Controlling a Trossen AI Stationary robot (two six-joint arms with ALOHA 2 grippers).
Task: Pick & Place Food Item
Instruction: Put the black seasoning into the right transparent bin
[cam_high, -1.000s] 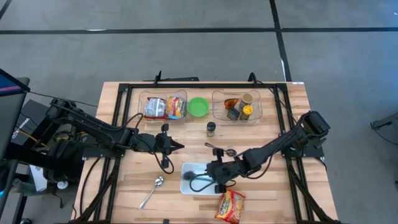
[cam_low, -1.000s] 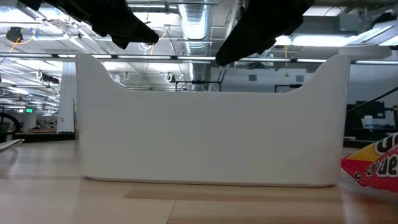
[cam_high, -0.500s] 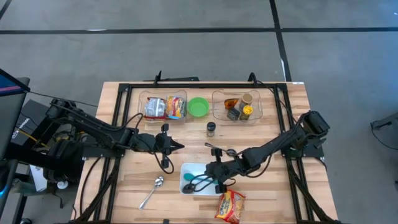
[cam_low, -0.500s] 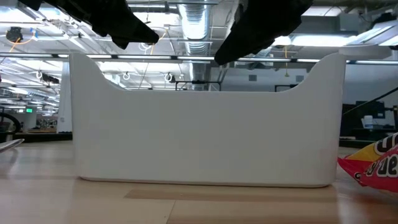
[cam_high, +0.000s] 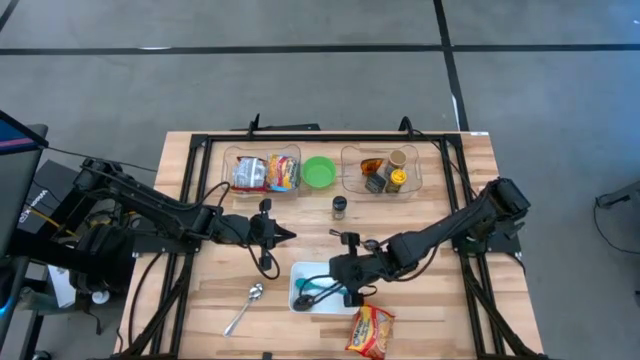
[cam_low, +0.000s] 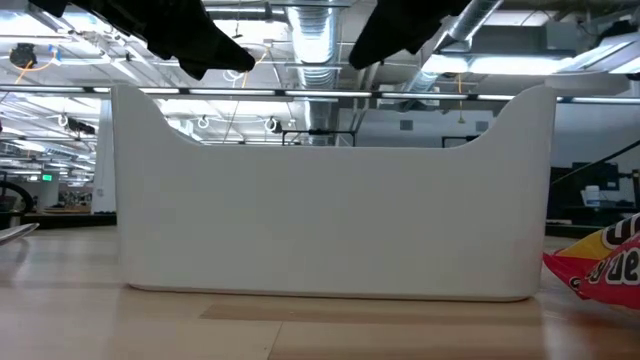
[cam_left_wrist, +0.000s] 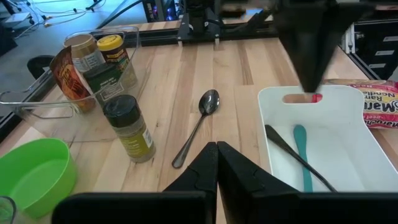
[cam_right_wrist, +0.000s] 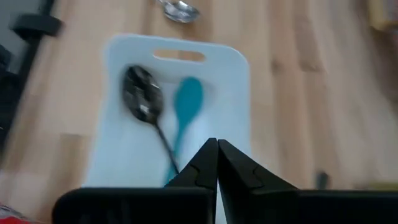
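Observation:
A white tray (cam_high: 322, 303) lies near the table's front middle, with a teal spoon (cam_right_wrist: 186, 102) and a black spoon (cam_right_wrist: 142, 101) lying in it. A red and yellow noodle packet (cam_high: 370, 332) lies on the table just right of the tray, at the near edge. My right gripper (cam_high: 335, 275) (cam_right_wrist: 216, 149) hovers shut and empty over the tray's far right part. My left gripper (cam_high: 287, 236) (cam_left_wrist: 216, 149) waits shut and empty above the table, left of the tray's far side.
A metal spoon (cam_high: 246, 307) lies left of the tray and another (cam_left_wrist: 198, 124) lies beyond it. A spice jar (cam_high: 340, 207), a green bowl (cam_high: 319, 171) and two clear bins (cam_high: 262, 172) (cam_high: 382, 170) with packets and jars stand at the back.
My right gripper has risen, uncovering the teal spoon in the tray. The tray has slid slightly toward the table's left.

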